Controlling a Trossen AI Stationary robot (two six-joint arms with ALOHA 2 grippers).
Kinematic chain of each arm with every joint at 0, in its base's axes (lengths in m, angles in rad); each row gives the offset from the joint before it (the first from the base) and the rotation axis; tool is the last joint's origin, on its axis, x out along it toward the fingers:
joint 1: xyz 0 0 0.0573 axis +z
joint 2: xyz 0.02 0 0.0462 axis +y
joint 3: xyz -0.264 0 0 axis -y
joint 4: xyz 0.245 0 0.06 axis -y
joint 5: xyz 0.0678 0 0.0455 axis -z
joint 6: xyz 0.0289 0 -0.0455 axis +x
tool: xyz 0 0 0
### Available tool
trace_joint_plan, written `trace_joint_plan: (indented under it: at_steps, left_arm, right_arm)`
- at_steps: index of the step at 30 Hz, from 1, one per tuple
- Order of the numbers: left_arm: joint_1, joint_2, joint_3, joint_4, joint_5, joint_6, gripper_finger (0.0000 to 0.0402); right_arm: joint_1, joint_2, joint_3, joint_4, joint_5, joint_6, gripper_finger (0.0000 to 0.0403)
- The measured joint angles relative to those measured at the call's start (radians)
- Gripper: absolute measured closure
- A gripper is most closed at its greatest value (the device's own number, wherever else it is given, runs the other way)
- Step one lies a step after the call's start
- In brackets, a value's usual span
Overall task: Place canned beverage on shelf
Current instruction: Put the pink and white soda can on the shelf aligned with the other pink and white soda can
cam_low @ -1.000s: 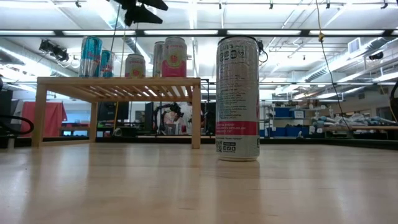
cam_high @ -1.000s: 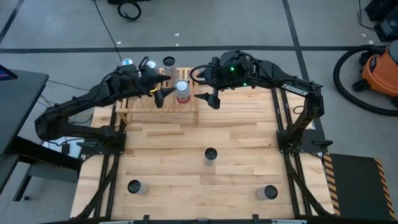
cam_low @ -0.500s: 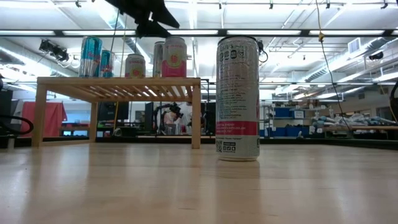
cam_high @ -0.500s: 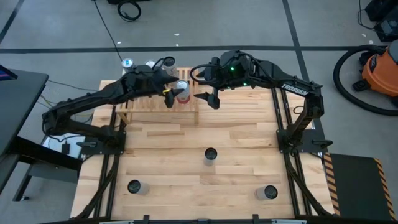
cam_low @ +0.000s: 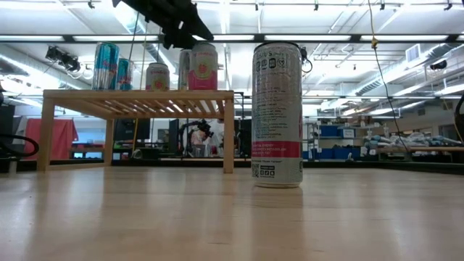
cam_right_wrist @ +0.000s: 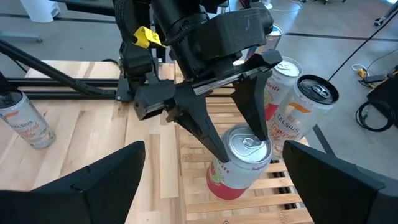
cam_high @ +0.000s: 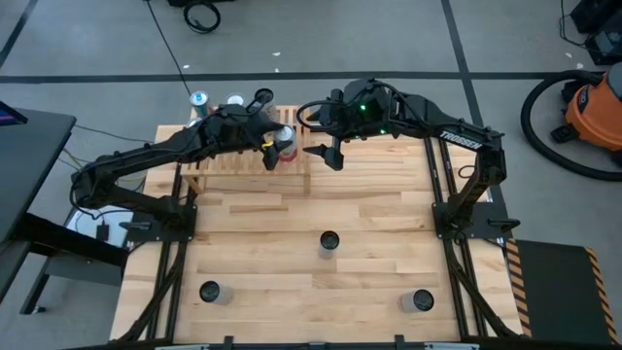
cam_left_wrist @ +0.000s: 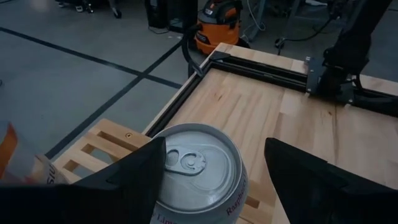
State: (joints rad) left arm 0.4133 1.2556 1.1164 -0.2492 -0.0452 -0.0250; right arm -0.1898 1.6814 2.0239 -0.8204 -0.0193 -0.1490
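Right wrist view: left gripper (cam_right_wrist: 239, 140) straddles pink can (cam_right_wrist: 239, 163) on shelf (cam_right_wrist: 249, 196), fingers apart (no contact); right gripper (cam_high: 330, 156) wide open, empty.

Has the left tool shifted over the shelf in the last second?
Yes. In the high view the left tool has slid toward the shelf's right end and now straddles the pink can, fingers on both sides of it.
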Motion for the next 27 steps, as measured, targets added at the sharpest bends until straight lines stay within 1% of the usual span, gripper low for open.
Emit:
trace_joint_plan:
  at_steps: [8, 15, 16, 20, 27]
  left_arm:
    - [-0.003, 0.005, 0.002, -0.028, -0.015, 0.009, 0.0118]
    - [-0.042, -0.007, -0.001, -0.004, -0.018, 0.048, 0.0118]
    - [-0.047, -0.006, -0.002, 0.003, -0.023, 0.062, 0.0118]
    - [-0.054, -0.006, -0.003, 0.003, -0.1, 0.112, 0.0118]
    - [-0.052, -0.003, -0.003, 0.01, -0.113, 0.115, 0.0118]
  right_arm:
    - [0.0, 0.0, 0.0, -0.002, 0.0, 0.0, 0.0011]
    - [0.0, 0.0, 0.0, -0.005, 0.0, -0.001, 0.0011]
    - [0.0, 0.0, 0.0, -0.005, 0.0, -0.001, 0.0011]
    - [0.0, 0.0, 0.0, -0.006, 0.0, -0.011, 0.0011]
    - [0.0, 0.0, 0.0, -0.006, 0.0, -0.03, 0.0011]
